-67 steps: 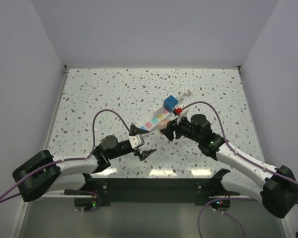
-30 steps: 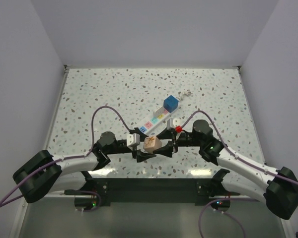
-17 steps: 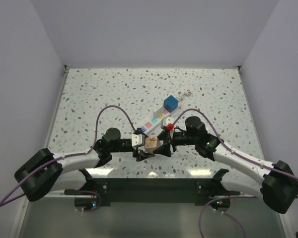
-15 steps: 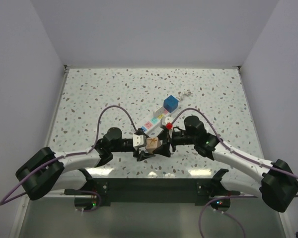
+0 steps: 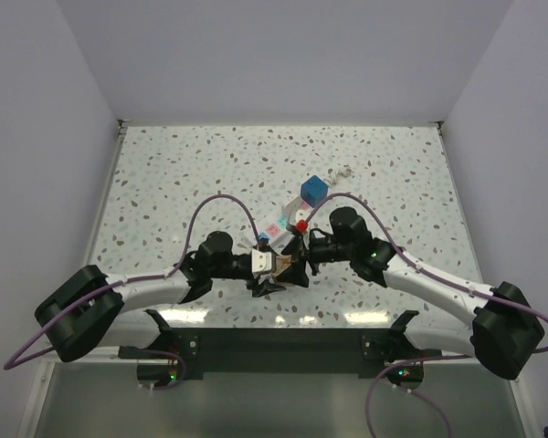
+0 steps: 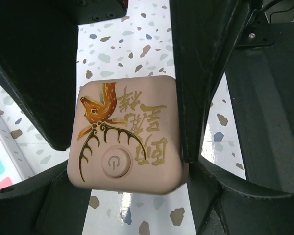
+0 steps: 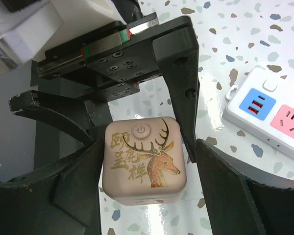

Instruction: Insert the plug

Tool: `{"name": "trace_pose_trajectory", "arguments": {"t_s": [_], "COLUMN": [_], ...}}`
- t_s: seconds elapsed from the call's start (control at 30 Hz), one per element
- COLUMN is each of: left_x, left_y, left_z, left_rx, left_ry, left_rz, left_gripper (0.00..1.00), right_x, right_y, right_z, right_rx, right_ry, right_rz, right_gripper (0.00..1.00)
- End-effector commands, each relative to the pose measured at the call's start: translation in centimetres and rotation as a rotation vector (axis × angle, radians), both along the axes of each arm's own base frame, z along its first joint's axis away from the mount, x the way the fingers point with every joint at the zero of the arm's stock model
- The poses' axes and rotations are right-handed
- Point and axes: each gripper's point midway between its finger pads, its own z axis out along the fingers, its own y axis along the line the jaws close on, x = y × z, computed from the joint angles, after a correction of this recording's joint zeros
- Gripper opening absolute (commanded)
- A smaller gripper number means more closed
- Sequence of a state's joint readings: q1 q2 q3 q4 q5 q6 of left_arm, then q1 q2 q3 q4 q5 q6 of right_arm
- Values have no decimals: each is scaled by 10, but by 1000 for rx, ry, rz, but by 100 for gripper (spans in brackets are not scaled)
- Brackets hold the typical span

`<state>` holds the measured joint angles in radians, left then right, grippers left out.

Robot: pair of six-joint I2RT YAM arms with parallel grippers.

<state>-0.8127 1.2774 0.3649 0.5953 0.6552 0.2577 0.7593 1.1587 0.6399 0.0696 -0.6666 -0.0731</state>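
Speckled terrazzo table (image 5: 164, 173), boxed in by plain pale walls (image 5: 256, 64) at left, right and rear. Arm bases at the near edge, forearms angled inward, grippers meeting near the front centre of the table.

Plug (image 6: 130, 132): beige rounded cube with a deer motif and gold characters on the upper face and a round power button near one edge. Located between the two grippers, just in front of the near end of the power strip (image 7: 277, 115). Apart from the strip, not seated in any socket. Lifted clear of the table.

Left gripper (image 6: 137, 171): closed on the plug, fingers (image 7: 179, 98) against two opposite sides, jaws kept wide by the width of the cube.

Right gripper (image 7: 149, 144): jaws open, straddling the same plug from the opposite direction. One finger just beside the cube, the other finger (image 7: 225, 196) standing off, with a sliver of table showing in between. No hold.

Power strip: white, lying diagonally, near end toward the grippers, far end toward the rear right. Blue and pink socket panels visible in the right wrist view. Blue cube (image 5: 314, 190) on the far end of the strip.

Purple cables (image 5: 221, 203) arching above each forearm.
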Motion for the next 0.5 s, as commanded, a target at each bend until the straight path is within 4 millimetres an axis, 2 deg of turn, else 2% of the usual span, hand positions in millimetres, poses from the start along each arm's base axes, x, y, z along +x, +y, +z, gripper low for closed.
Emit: {"name": "trace_pose_trajectory", "arguments": {"t_s": [0.0, 0.23, 0.4, 0.47], "left_x": [7, 2, 2, 7], "left_y": [-13, -16, -15, -14], "left_z": [30, 31, 34, 38], "left_rx": [-54, -33, -44, -57], "left_ry": [-85, -83, -90, -94], "left_rz": [-42, -90, -84, -47], "left_gripper": [0, 0, 0, 0], "right_x": [0, -10, -9, -6], "right_y": [4, 7, 9, 10], "right_z": [9, 2, -3, -6], "right_rx": [-1, -22, -43, -56], "right_ry": [-41, -48, -38, -38], "right_rz": [17, 51, 58, 48], "right_gripper": [78, 76, 44, 24]}}
